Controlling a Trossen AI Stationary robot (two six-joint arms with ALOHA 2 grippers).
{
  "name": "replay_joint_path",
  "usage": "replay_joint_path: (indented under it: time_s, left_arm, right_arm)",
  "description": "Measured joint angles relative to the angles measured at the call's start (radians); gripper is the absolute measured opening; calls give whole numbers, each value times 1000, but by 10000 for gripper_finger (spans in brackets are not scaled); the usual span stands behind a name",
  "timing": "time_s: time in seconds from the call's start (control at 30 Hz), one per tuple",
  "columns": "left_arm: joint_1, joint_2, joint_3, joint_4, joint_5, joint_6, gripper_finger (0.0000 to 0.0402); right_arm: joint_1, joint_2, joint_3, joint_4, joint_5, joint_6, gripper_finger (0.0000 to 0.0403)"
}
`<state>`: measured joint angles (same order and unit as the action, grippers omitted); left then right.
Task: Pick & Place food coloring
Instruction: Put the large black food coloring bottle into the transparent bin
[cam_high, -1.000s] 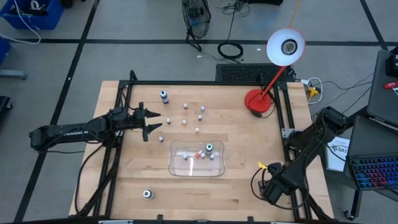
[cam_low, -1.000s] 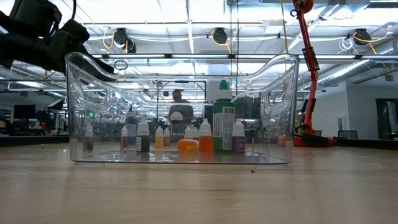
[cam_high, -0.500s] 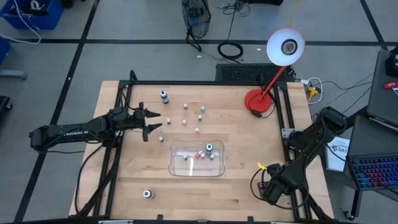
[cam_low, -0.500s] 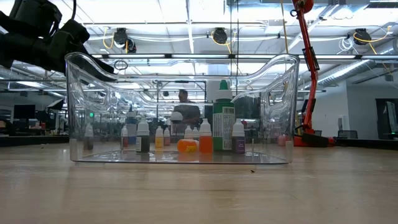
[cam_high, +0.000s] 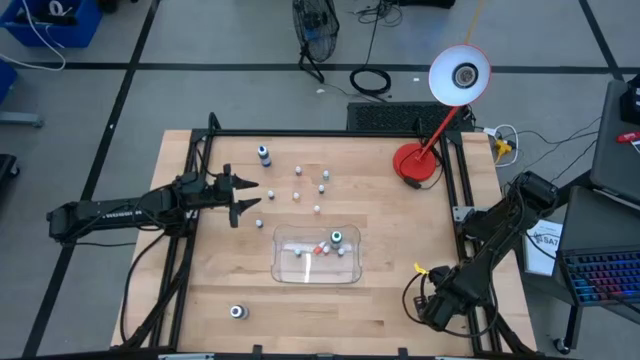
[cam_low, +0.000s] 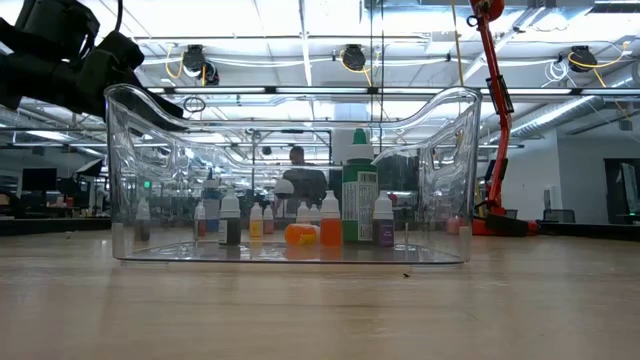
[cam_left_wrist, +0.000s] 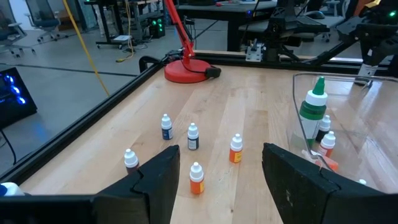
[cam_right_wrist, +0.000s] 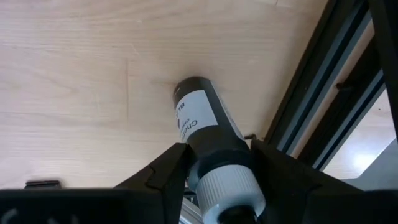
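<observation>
Dark, white-labelled food coloring bottle (cam_right_wrist: 208, 134), centre of my right wrist frame, sits between the closing right end effector (cam_right_wrist: 217, 171) fingers; its cap is cut off. Left end effector (cam_left_wrist: 217, 180) hovers empty, parted.

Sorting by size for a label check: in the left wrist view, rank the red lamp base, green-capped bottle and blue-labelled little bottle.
1. red lamp base, though farthest away
2. green-capped bottle
3. blue-labelled little bottle

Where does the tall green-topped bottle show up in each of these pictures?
High view: green-topped bottle in the clear tray, mid-table.
Low view: bottle at centre.
Left wrist view: bottle at right.
Right wrist view: not in it.
Shared landmark: red lamp.
</observation>
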<state>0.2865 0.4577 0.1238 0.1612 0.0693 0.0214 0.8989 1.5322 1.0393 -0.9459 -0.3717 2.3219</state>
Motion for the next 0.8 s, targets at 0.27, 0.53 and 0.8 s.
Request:
replay_joint_path:
  time_s: [0.27,0.53,0.8]
  left_arm:
    - [0,0,0,0,0,0,228]
    - [0,0,0,0,0,0,228]
    - [0,0,0,0,0,0,228]
  right_arm:
    - [34,-1,1,1,58,-14,132]
    - [51,2,-1,156,609,-184,132]
    - [52,1,-3,339,1161,-592,132]
